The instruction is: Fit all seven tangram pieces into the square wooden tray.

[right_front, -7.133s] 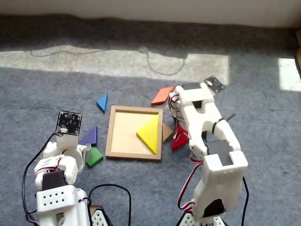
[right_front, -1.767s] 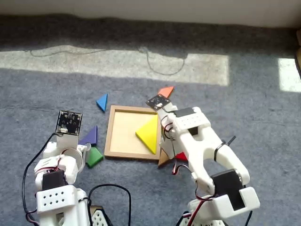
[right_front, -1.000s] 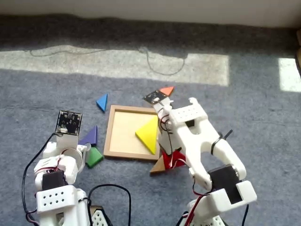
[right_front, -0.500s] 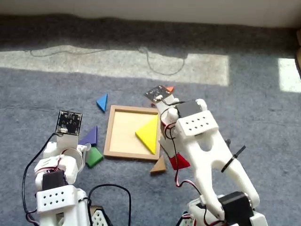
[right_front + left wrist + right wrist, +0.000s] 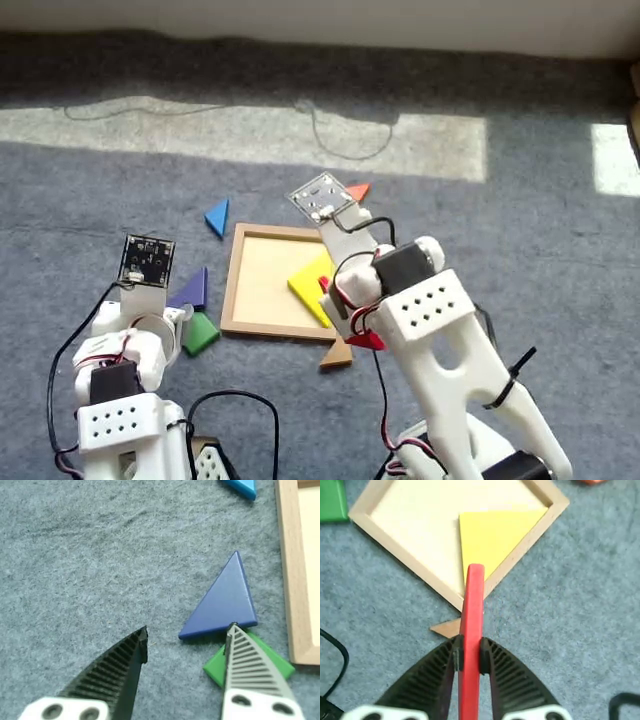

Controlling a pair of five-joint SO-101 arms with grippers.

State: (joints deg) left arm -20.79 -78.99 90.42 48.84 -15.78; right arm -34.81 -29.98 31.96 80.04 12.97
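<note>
Currently the right tool (image 5: pixel 468 652) pinches the red piece (image 5: pixel 471 610) edge-on above a corner of the tray (image 5: pixel 233 280); the left tool (image 5: pixel 187 629), spread, hangs beside the tray over the dark blue triangle (image 5: pixel 225 600).

the high camera sits above and behind the arms, looking steeply down on the carpet (image 5: pixel 520 240), with the square wooden tray (image 5: pixel 232 290) mid-frame. the left wrist camera looks down from close by, past the spread left gripper (image 5: pixel 187 629), onto the blue triangle (image 5: pixel 222 605) and green piece (image 5: pixel 260 662). the right wrist camera looks from higher, along the right gripper (image 5: pixel 470 642) clamping an edge-on red piece (image 5: pixel 472 605). all three views share the tray and green piece.
</note>
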